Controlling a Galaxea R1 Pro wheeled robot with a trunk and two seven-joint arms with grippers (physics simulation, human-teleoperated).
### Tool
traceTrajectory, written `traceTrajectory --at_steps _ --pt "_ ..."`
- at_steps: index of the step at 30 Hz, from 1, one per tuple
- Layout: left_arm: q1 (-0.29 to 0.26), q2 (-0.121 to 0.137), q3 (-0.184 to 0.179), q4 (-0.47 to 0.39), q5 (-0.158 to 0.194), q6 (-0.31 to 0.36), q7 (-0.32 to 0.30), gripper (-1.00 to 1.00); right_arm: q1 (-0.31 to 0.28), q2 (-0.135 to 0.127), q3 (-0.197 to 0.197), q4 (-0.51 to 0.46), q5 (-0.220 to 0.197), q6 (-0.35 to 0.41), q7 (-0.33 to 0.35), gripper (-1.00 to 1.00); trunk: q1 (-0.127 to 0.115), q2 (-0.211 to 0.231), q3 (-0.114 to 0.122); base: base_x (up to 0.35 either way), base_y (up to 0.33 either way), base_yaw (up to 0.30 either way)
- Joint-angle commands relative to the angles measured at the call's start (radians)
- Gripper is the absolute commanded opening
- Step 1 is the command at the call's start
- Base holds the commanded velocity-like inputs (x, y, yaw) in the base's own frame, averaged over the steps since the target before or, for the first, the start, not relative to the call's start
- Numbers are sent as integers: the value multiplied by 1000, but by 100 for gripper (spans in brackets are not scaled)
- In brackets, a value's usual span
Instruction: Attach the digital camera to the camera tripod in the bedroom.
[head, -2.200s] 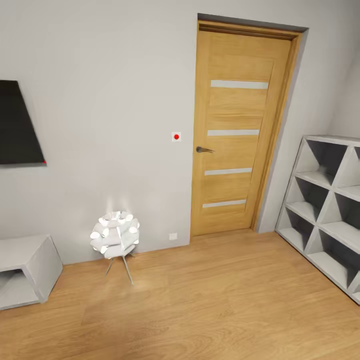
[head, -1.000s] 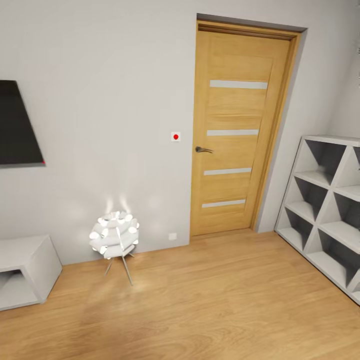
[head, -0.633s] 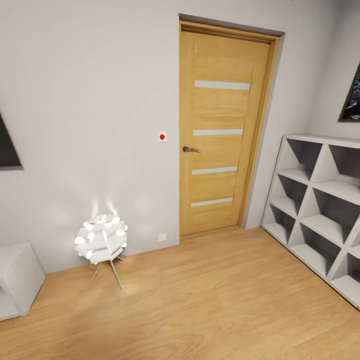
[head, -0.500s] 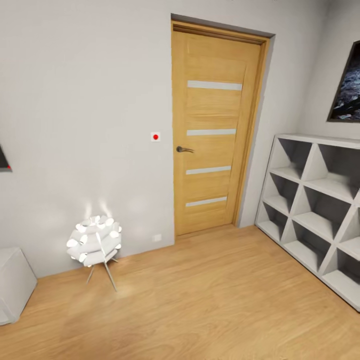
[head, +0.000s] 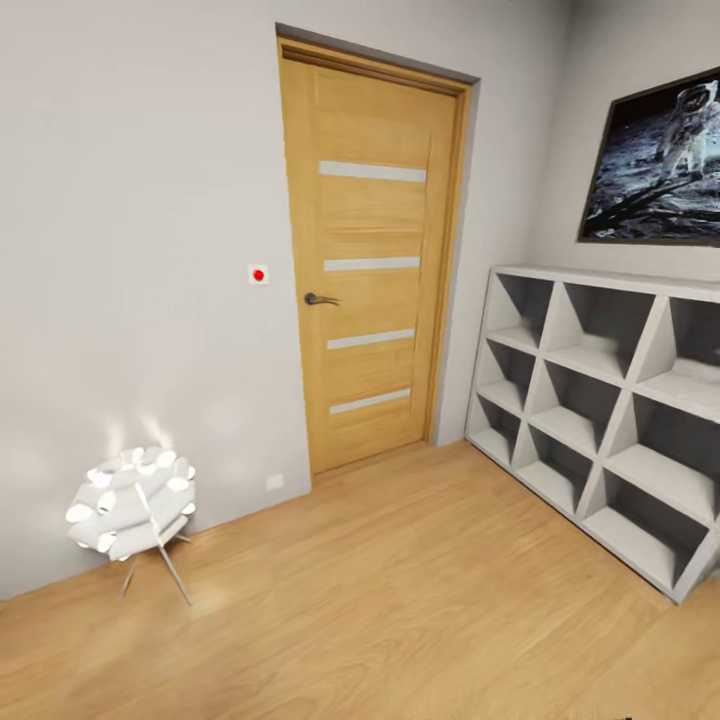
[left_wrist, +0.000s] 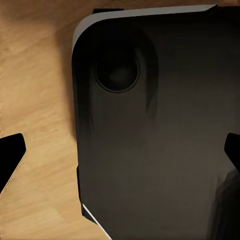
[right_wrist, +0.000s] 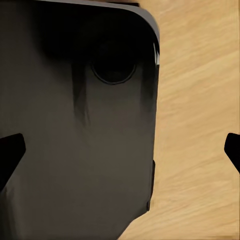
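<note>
The digital camera and the camera tripod are out of view. In the left wrist view my left gripper (left_wrist: 121, 155) hangs open over the robot's black base (left_wrist: 150, 125) and the wood floor, one dark fingertip at each side edge and nothing between them. In the right wrist view my right gripper (right_wrist: 121, 150) is open in the same way above the black base (right_wrist: 75, 125), with nothing between its fingers.
Ahead is a shut wooden door (head: 370, 260) in a white wall, with a red-dot switch (head: 259, 274) beside it. A lit white ball lamp (head: 130, 505) stands on thin legs at the left. A grey cube shelf (head: 600, 400) lines the right wall under a moon poster (head: 655, 160). Light wood floor (head: 400, 600) lies between.
The head view has turned to the right: door and lamp slid left in the picture, the dark wall panel and grey cabinet left it, and the poster and more shelf came in.
</note>
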Motion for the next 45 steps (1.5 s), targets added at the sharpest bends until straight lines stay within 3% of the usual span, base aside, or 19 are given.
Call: traceTrajectory --at_steps 1,45 --pt "0 0 0 0 0 -3 0 100 0 0 0 0 1 -3 0 100 0 0 -1 0 0 -299" --pt "0 0 0 0 0 -3 0 100 0 -1 -3 1 -12 -2 -8 100 0 0 -1 0 0 -299"
